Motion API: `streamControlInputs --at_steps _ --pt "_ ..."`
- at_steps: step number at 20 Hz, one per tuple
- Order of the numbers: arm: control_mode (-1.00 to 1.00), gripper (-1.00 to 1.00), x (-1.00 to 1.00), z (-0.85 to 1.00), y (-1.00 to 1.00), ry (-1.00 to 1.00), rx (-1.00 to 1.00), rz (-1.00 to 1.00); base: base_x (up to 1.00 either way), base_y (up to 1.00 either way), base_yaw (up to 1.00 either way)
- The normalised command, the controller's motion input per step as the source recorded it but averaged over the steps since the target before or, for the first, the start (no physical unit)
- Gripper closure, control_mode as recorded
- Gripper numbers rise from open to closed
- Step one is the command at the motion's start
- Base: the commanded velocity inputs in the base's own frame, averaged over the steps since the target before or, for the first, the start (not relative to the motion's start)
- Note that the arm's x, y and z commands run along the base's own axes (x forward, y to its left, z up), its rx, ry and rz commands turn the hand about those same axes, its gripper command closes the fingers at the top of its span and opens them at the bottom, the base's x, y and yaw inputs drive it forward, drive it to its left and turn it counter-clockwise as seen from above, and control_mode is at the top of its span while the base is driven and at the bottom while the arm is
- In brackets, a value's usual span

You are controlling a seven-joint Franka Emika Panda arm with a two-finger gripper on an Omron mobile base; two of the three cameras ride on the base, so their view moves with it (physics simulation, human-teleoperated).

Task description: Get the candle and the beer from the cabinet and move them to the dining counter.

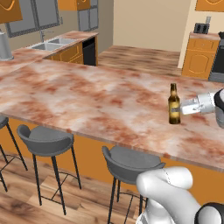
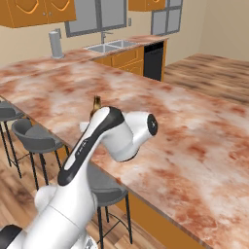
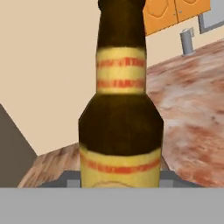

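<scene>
marbled reddish dining counter (image 1: 87,96) runs wide, grey stools (image 1: 46,142) at its near edge. brown beer (image 1: 174,106), tan label, is upright in the air at three o'clock, gripper (image 1: 183,107) clasping it.

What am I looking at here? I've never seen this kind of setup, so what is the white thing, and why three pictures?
The white thing is a robot arm in a rendered kitchen. Two pictures come from cameras behind it, left and right; the third looks out from its hand. The gripper is closed around the beer, a brown bottle held upright above the dining counter, a wide marbled top. Close up, the beer sits between the fingers. Grey stools stand below the counter's edge.
</scene>
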Motion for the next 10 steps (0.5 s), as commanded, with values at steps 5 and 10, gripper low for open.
streamControlInputs --at_steps 5,10 --pt "-1.00 1.00 0.31 -0.49 -0.08 -0.25 0.00 0.03 0.00 0.00 0.00" --pt "-1.00 1.00 0.46 -0.43 -0.13 -0.19 -0.05 0.13 0.00 0.00 0.00"
